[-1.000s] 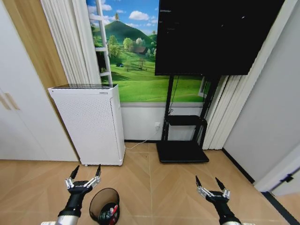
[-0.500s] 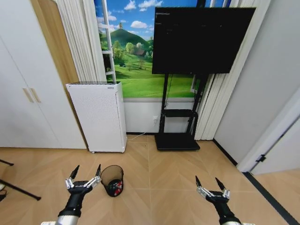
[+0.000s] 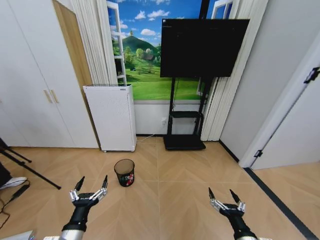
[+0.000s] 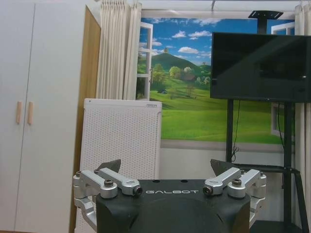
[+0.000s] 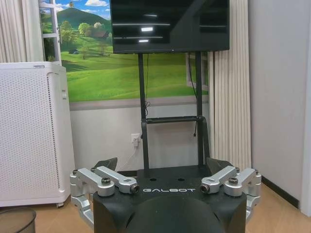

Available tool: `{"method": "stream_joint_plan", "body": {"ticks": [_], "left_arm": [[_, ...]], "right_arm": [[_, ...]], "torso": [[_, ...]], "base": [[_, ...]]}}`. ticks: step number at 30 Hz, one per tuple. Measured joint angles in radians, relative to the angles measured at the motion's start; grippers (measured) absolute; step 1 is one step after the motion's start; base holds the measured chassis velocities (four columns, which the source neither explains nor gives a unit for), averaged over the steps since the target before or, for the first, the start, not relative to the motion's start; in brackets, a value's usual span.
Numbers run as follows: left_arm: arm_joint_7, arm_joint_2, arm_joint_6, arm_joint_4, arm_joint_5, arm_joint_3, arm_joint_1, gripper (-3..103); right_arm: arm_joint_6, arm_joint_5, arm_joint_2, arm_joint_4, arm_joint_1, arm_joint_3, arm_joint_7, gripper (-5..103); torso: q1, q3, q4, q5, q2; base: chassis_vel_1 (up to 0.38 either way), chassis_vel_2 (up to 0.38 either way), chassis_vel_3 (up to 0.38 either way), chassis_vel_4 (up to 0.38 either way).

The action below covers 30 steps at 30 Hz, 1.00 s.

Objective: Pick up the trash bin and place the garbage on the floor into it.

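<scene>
The trash bin (image 3: 124, 172), a small black wire-mesh basket, stands upright on the floor (image 3: 175, 205) ahead of me, in front of a white appliance. Red and white garbage (image 3: 127, 179) shows through its mesh near the base. My left gripper (image 3: 92, 180) is open and empty, held low, nearer to me than the bin and a little left of it. My right gripper (image 3: 220, 191) is open and empty, well to the right of the bin. The left wrist view has the left gripper (image 4: 165, 167) open. In the right wrist view, the right gripper (image 5: 163, 165) stands open and the bin's rim (image 5: 17, 217) sits at the corner.
A tall white perforated appliance (image 3: 117, 117) stands against the wall behind the bin. A black TV on a stand (image 3: 197, 47) has its base (image 3: 183, 142) on the floor. White cupboards (image 3: 30, 100) and a tripod leg (image 3: 27, 167) are on the left, a door (image 3: 295, 125) on the right.
The whole picture has widened, so the camera has backed away from the wall. The bin now lies farther off from my left gripper. Both grippers stay open and hold their pose.
</scene>
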Motion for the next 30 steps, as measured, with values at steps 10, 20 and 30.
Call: {"method": "stream_joint_plan", "body": {"ticks": [10, 20, 30], "left_arm": [[0.000, 0.000, 0.000, 0.000, 0.000, 0.000, 0.000, 100], [0.000, 0.000, 0.000, 0.000, 0.000, 0.000, 0.000, 100], [0.000, 0.000, 0.000, 0.000, 0.000, 0.000, 0.000, 100]], "right_arm": [[0.000, 0.000, 0.000, 0.000, 0.000, 0.000, 0.000, 100], [0.000, 0.000, 0.000, 0.000, 0.000, 0.000, 0.000, 100], [0.000, 0.000, 0.000, 0.000, 0.000, 0.000, 0.000, 100]], "torso": [[-0.001, 0.000, 0.0001, 0.0000, 0.000], [0.001, 0.000, 0.0004, -0.0001, 0.000], [0.000, 0.000, -0.0001, -0.0003, 0.000]], "base": [[0.322, -0.301, -0.312, 0.316], [0.016, -0.020, -0.045, 0.034], [-0.013, 0.024, 0.031, -0.021]]}}
